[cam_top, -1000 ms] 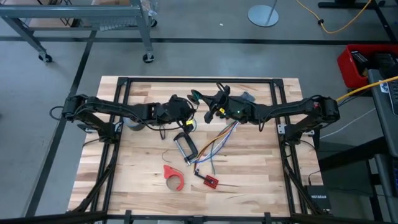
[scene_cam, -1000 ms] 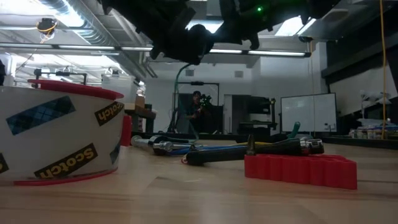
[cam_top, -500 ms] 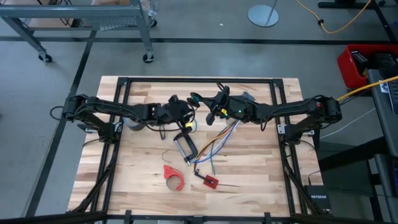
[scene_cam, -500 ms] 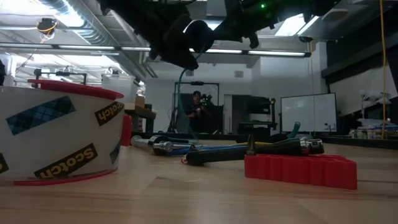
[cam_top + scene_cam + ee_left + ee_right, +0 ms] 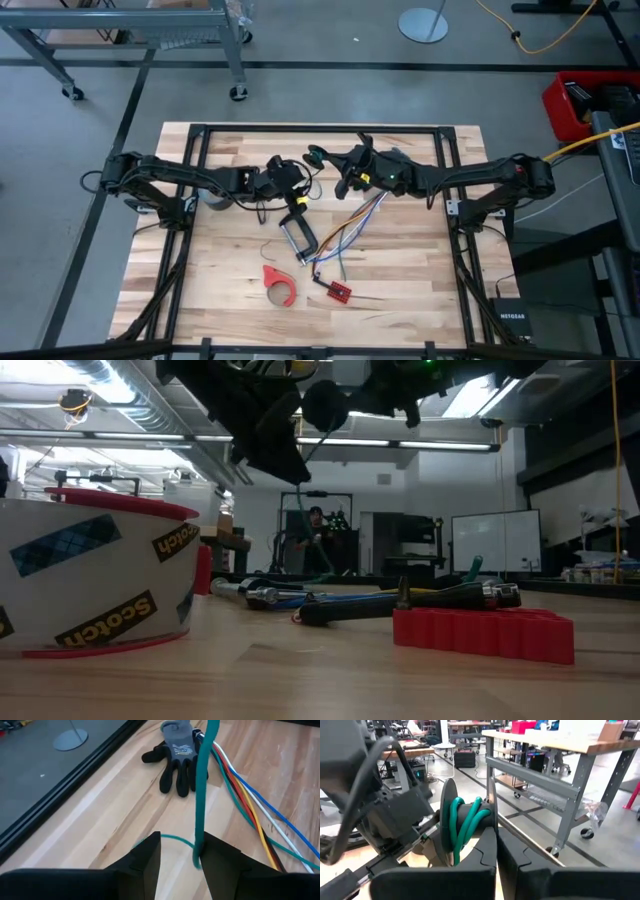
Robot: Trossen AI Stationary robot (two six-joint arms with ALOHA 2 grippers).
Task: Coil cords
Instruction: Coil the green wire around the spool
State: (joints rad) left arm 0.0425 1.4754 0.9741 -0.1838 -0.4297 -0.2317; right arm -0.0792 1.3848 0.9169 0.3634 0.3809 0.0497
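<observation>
the left gripper [image 5: 293, 186] hangs above the table [image 5: 200, 290] at about ten o'clock of its middle, with its fingers [image 5: 145, 857] spread apart. the green cord [image 5: 201, 795] runs down through the gap between them, lying against one finger but not pinched. letting it slide loosely like this probably guides the cord without dragging it off the spool.

below it, at about six o'clock of the left gripper, a metal clamp [image 5: 297, 237] lies flat on the wood. a red tape holder [image 5: 280, 283] sits further toward six o'clock, well apart from the work.

in the middle, the cord is mostly wound on a small black spool [image 5: 465, 822], held up in the air just past the table's twelve o'clock side of centre. several green turns sit in its groove, and a green tail drops away toward the left gripper.

the right gripper [image 5: 347, 168] has its fingers pressed together on the spool's rim, holding it edge-up so the groove faces the incoming cord. i judge the winding to be partly done, with the tail yet to be taken in.

toward four o'clock of the spool, a bundle of coloured wires [image 5: 352, 222] trails to a small red board [image 5: 339, 291]. a dark glove [image 5: 176, 757] lies near those wires on the wood.
</observation>
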